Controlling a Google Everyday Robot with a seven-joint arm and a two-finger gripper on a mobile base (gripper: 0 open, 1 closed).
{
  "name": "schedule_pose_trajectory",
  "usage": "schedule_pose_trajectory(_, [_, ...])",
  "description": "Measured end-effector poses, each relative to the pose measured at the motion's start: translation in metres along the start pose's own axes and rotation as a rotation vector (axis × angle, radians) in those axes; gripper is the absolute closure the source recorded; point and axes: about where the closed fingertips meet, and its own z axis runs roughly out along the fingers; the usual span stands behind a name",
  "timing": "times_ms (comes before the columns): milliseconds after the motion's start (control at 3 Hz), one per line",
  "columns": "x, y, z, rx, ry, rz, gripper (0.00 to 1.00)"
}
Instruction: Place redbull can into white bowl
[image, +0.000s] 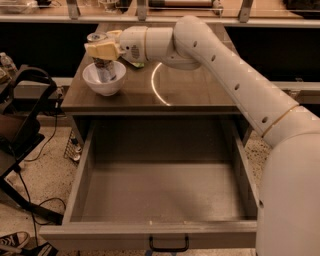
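The white bowl stands near the left end of the dark wooden tabletop. The redbull can is upright with its lower end inside the bowl and its silver top above the rim. My gripper is directly over the bowl, its yellowish fingers opening around the can's upper part. My white arm reaches in from the right across the table.
A wide drawer is pulled out open below the tabletop. A bit of a green snack bag shows behind the wrist. A black chair frame and cables stand on the floor at left.
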Motion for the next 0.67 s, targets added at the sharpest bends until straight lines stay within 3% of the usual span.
schedule_pose_trajectory(333, [-0.0001,0.0016,0.0026,-0.005,0.0,0.0,0.51])
schedule_pose_trajectory(667, [-0.0003,0.0041,0.0065,-0.012,-0.001,0.0,0.2])
